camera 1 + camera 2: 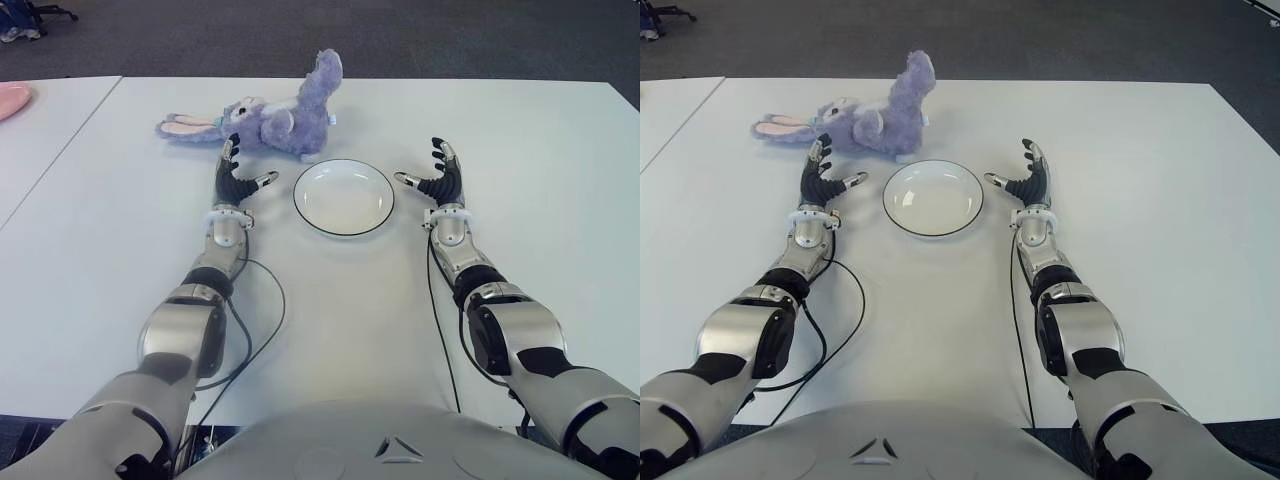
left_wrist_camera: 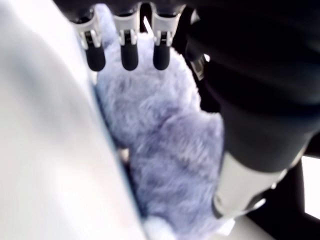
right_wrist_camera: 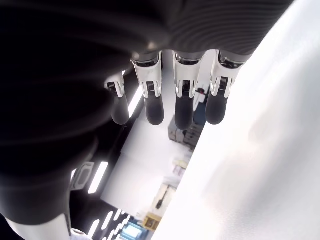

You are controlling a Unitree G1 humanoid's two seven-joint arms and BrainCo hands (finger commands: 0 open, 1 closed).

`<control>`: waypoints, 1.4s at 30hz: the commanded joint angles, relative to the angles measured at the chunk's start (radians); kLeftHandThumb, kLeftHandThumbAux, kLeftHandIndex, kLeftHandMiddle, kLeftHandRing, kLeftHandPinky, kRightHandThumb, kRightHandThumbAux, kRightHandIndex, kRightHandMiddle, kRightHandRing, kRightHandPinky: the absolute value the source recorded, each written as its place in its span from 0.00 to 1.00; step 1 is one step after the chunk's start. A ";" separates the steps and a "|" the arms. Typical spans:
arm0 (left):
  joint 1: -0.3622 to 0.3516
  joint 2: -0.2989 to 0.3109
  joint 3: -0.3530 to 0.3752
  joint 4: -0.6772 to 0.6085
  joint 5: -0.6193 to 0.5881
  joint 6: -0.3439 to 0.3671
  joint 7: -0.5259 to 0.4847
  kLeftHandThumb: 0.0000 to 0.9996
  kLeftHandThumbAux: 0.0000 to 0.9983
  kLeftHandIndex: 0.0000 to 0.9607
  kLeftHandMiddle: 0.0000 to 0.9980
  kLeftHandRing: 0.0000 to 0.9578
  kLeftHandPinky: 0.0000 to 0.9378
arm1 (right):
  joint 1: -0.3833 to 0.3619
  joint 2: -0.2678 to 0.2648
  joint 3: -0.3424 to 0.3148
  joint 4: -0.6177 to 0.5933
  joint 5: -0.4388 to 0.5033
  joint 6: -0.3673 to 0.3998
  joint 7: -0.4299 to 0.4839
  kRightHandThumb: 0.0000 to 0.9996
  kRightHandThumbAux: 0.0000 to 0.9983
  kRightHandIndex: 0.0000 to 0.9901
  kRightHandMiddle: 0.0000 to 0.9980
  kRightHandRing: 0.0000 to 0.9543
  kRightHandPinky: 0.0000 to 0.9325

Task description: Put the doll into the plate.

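A purple plush rabbit doll (image 1: 275,112) lies on its side on the white table (image 1: 520,150), ears to the left, just behind the plate. The white plate (image 1: 343,197) with a dark rim sits at the table's middle, with nothing in it. My left hand (image 1: 238,172) stands left of the plate, just in front of the doll, fingers spread and holding nothing; its wrist view shows the doll's fur (image 2: 165,145) close beyond the straight fingers (image 2: 129,55). My right hand (image 1: 436,172) is right of the plate, open too, with fingers (image 3: 183,105) extended.
A second white table (image 1: 40,130) adjoins on the left, with a pink object (image 1: 12,98) at its far edge. Dark carpet (image 1: 450,40) lies beyond the table. Black cables (image 1: 255,320) trail along both forearms.
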State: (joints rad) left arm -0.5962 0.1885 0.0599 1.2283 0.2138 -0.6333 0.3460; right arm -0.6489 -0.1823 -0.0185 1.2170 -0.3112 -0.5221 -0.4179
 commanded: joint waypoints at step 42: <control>-0.288 0.266 -0.384 0.059 0.446 0.019 0.423 0.06 0.65 0.11 0.01 0.02 0.04 | 0.210 0.096 0.032 0.148 -0.017 0.160 -0.002 0.00 0.84 0.13 0.13 0.15 0.18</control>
State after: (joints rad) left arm -0.8382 0.3999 -0.2489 1.2600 0.5733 -0.6559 0.8279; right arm -0.6577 -0.1787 -0.0157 1.2153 -0.3129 -0.5219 -0.4366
